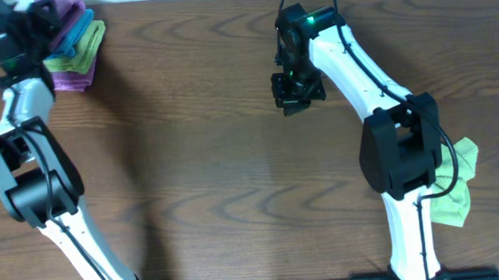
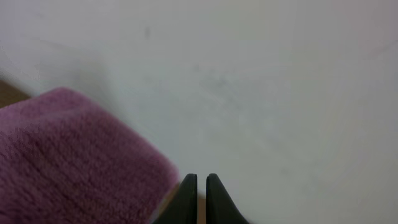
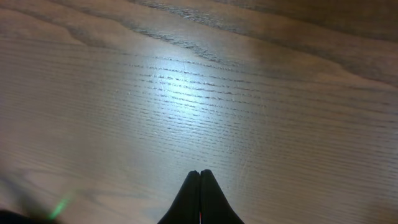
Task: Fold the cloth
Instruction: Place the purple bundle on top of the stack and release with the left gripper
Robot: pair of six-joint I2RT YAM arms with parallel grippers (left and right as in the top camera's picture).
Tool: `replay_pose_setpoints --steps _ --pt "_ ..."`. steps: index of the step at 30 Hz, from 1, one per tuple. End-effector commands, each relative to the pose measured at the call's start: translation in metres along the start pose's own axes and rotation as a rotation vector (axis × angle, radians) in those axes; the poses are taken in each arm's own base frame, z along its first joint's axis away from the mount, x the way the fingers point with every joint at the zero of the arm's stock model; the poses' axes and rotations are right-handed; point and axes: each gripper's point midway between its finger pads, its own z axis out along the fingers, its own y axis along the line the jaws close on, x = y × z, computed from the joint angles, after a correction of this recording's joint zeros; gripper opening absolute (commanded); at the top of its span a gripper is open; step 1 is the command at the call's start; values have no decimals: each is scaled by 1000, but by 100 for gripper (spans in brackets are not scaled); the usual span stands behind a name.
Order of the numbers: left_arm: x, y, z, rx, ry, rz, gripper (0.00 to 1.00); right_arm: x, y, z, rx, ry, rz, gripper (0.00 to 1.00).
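A stack of folded cloths (image 1: 75, 45), purple, teal and green, lies at the table's far left corner. My left gripper (image 1: 38, 17) is at that stack's top edge. In the left wrist view its jaws (image 2: 201, 182) are almost together with nothing between them, facing the white wall, with a purple cloth (image 2: 68, 168) just to their left. A crumpled light-green cloth (image 1: 458, 185) lies at the right, partly hidden behind the right arm's base. My right gripper (image 1: 293, 100) is shut and empty over bare wood in mid-table; its jaws (image 3: 200, 174) show only wood grain ahead.
The wooden table (image 1: 197, 163) runs across the whole overhead view. A white wall (image 2: 267, 74) stands right behind the far edge by the cloth stack. The arm bases stand at the near edge, left and right.
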Motion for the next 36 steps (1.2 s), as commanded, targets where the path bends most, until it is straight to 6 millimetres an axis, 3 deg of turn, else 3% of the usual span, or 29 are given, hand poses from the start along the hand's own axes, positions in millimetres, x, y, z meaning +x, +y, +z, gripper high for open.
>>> replay_pose_setpoints --steps 1,5,11,20,28,33,36 --pt "-25 6 -4 -144 -105 203 8 1 10 -3 -5 -9 -24 2" --pt "-18 16 -4 -218 -98 200 8 2 14 -2 -5 -7 -31 2" --pt "11 35 -7 -286 22 157 8 4 20 -1 -4 -6 -47 2" --pt "42 25 -7 -193 167 110 8 4 29 1 -14 -15 -68 2" --pt "77 36 -16 -260 297 28 6 5 31 2 -13 -14 -74 2" --pt "77 34 -15 -254 290 4 5 5 31 2 -13 -14 -74 2" --pt "72 21 -10 -190 276 -4 6 5 31 2 -13 -16 -74 2"
